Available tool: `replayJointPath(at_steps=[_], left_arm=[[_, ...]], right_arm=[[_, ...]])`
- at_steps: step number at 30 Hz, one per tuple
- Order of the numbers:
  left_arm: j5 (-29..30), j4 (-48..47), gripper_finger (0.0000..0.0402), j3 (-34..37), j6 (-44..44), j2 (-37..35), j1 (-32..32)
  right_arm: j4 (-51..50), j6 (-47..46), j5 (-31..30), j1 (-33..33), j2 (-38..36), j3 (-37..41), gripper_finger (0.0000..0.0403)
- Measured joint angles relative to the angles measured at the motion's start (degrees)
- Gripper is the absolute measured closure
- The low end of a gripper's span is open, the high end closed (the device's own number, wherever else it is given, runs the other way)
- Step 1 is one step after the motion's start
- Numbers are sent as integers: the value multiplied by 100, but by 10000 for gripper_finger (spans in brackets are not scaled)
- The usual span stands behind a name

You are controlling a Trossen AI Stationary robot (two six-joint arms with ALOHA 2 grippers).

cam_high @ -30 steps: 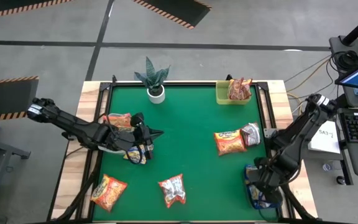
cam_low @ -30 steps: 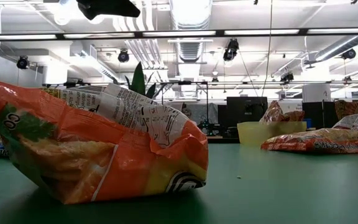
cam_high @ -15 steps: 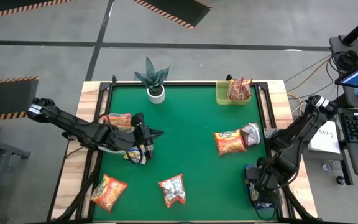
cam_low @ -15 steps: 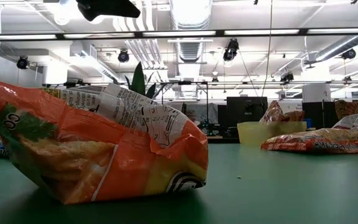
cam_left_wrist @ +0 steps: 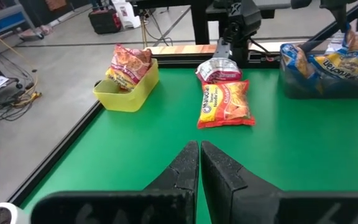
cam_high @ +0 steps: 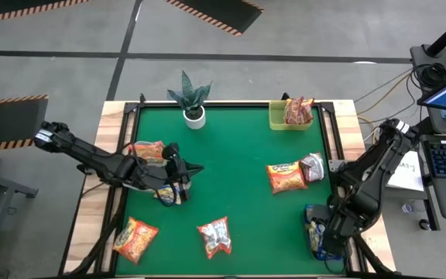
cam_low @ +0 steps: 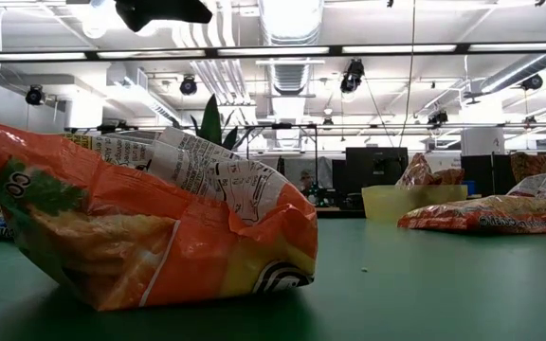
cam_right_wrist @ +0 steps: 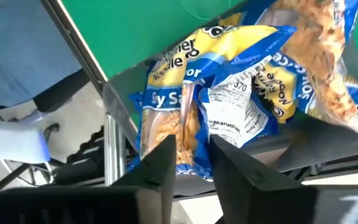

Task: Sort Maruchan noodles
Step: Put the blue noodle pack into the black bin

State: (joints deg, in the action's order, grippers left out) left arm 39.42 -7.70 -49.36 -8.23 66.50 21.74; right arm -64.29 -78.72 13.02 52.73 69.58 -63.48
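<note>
The right hand [cam_right_wrist: 190,155] is seen narrowly parted over yellow-and-blue Maruchan packets [cam_right_wrist: 229,106], their bin half hidden at the counter [cam_high: 238,147] corner. The left hand [cam_left_wrist: 199,163] is closed, empty.

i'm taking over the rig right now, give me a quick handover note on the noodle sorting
Left gripper: shut, empty, over the mat's left side beside a yellow-and-blue packet.
Right gripper: jaws slightly apart at the yellow-and-blue packets in the dark bin at the near right corner; whether it grips one is unclear.
Done: orange-red packets sit in the yellow-green tray.
Left on the mat: orange packet and silver packet on the right, orange packet and red-silver packet at the near edge, one orange packet on the left.
</note>
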Motion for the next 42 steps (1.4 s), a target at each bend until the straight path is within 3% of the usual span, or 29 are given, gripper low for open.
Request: replayJointPath(at_steps=[9, 14, 19, 29, 35, 42], left_arm=[[-3, 0, 402, 0, 20, 0, 24], [-1, 0, 402, 0, 22, 0, 24], [-1, 2, 402, 0, 24, 0, 24], [-1, 0, 402, 0, 24, 0, 24], [2, 2, 402, 0, 24, 0, 24], [2, 4, 402, 0, 24, 0, 24]], right_arm=[[-403, -258, 57, 31, 147, -110, 382], [-1177, -317, -96, 32, 146, -614, 385], [-1170, -225, -558, 61, 170, -821, 385], [-1234, -164, -511, 66, 186, -862, 385], [-1763, -330, -397, 113, 311, -1384, 385], [-1529, -280, -1162, 264, 364, -1621, 385]])
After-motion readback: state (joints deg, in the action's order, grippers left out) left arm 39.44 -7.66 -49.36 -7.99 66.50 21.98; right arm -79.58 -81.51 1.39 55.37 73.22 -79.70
